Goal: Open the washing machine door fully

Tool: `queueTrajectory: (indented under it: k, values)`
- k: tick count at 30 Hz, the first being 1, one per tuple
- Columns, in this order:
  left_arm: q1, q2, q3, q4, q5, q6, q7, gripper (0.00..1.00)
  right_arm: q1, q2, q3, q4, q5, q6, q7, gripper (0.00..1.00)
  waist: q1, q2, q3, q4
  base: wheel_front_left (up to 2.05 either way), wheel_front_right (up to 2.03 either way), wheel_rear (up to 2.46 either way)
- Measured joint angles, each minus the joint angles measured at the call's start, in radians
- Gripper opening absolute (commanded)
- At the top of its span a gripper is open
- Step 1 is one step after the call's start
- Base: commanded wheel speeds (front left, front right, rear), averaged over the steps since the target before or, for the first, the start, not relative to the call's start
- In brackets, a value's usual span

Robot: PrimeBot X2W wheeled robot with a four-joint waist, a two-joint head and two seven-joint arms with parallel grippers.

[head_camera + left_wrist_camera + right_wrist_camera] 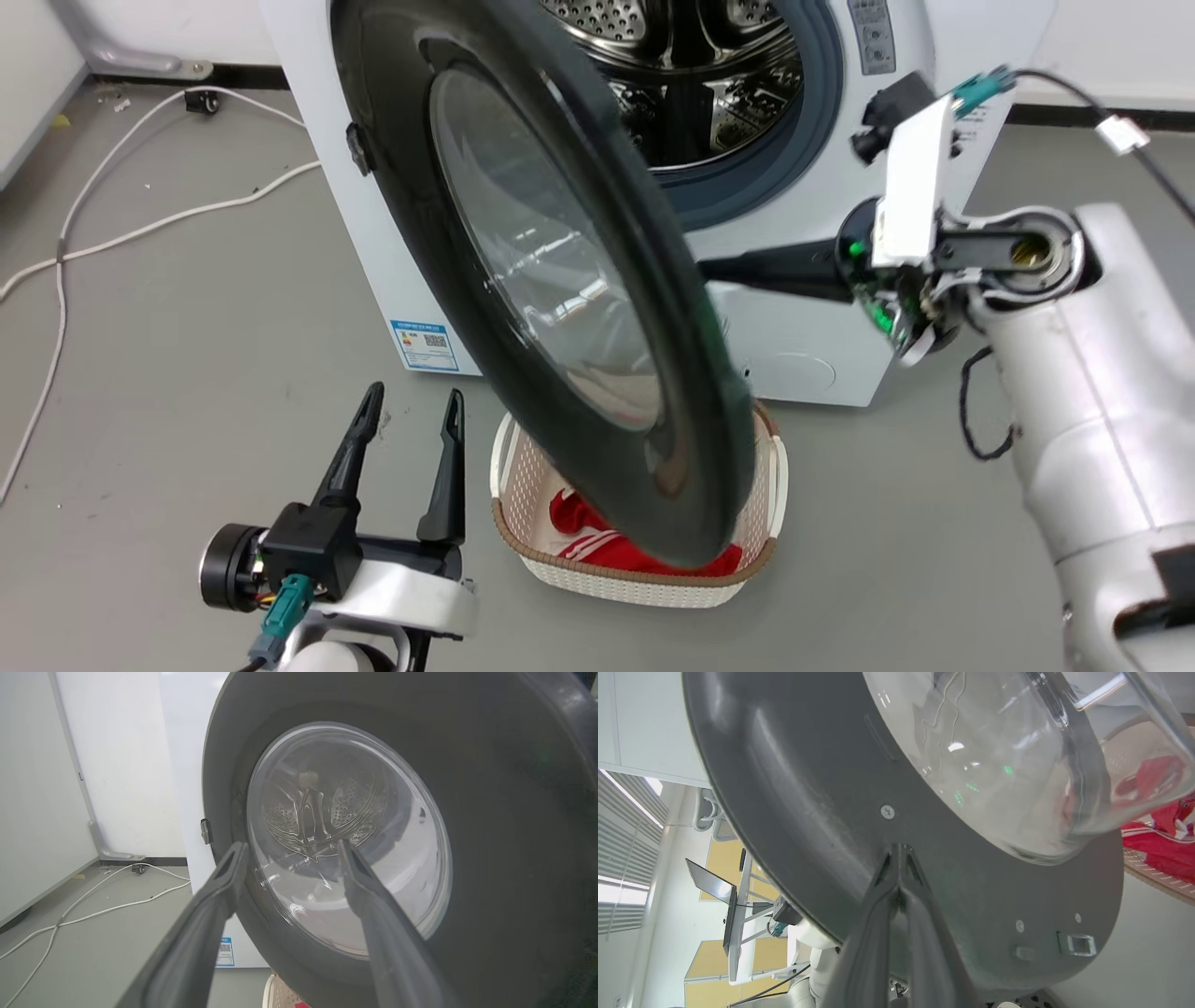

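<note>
The door point(560, 280) hangs half open over a white basket point(516, 485) that holds red clothes point(607, 549). The right claw point(900, 851) is closed, with its tips against the door's inner side. The left claw point(414, 394) is wide open and empty.

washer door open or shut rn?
Open, partway: the washing machine door stands swung clear of the washing machine, steel drum exposed behind it.

The left gripper point(414, 392) is showing long dark fingers point(345, 457); the pale right forearm point(1102, 420) is carrying a black cable point(976, 411); teal plugs point(982, 91) are sitting at both wrists.
</note>
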Motion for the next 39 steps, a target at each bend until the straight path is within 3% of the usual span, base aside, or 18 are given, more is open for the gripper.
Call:
queueTrajectory:
  k: [10, 17, 24, 31, 33, 34, 35, 39]
  values:
    - [0.020, 0.000, -0.010, 0.006, -0.001, 0.002, 0.000, 1.00, 0.164, 0.037, 0.066, -0.165, 0.053, 0.000, 0.020, 0.00, 0.0000, 0.0000, -0.026, -0.005, 0.00, 0.00, 0.00]
    - [0.021, 0.000, -0.012, 0.008, -0.012, 0.009, 0.000, 1.00, 0.240, 0.040, 0.159, -0.238, 0.137, 0.000, -0.066, 0.00, 0.0001, 0.0000, -0.025, -0.009, 0.00, 0.00, 0.00]
    - [0.021, 0.000, -0.005, 0.006, -0.018, 0.015, 0.000, 1.00, 0.286, 0.044, 0.172, -0.307, 0.131, 0.000, -0.296, 0.00, 0.0001, 0.0000, -0.020, -0.022, 0.00, 0.00, 0.00]
    - [0.021, 0.000, 0.003, 0.007, -0.018, 0.018, 0.000, 1.00, 0.412, 0.041, 0.060, -0.412, 0.109, 0.000, -0.579, 0.00, 0.0001, 0.0000, -0.033, -0.036, 0.00, 0.00, 0.00]
    - [0.022, 0.000, 0.006, 0.008, -0.017, 0.018, 0.000, 1.00, 0.465, 0.039, 0.024, -0.447, 0.104, 0.000, -0.657, 0.46, 0.0001, 0.0000, -0.038, -0.041, 0.00, 0.00, 0.00]
    - [0.023, 0.000, 0.008, 0.008, -0.016, 0.018, 0.000, 1.00, 0.494, 0.039, 0.005, -0.467, 0.101, 0.000, -0.698, 0.90, 0.0001, 0.0000, -0.041, -0.043, 0.00, 0.00, 0.00]
    - [0.024, 0.000, 0.009, 0.009, -0.016, 0.017, 0.000, 1.00, 0.523, 0.038, -0.018, -0.488, 0.090, 0.000, -0.749, 1.00, 0.0001, 0.0000, -0.043, -0.045, 0.00, 0.00, 0.00]
    - [0.030, 0.000, 0.011, 0.012, -0.012, 0.015, 0.000, 1.00, 0.645, 0.032, -0.095, -0.558, 0.021, 0.000, -0.955, 1.00, 0.0001, 0.0000, -0.055, -0.050, 0.00, 0.00, 0.00]
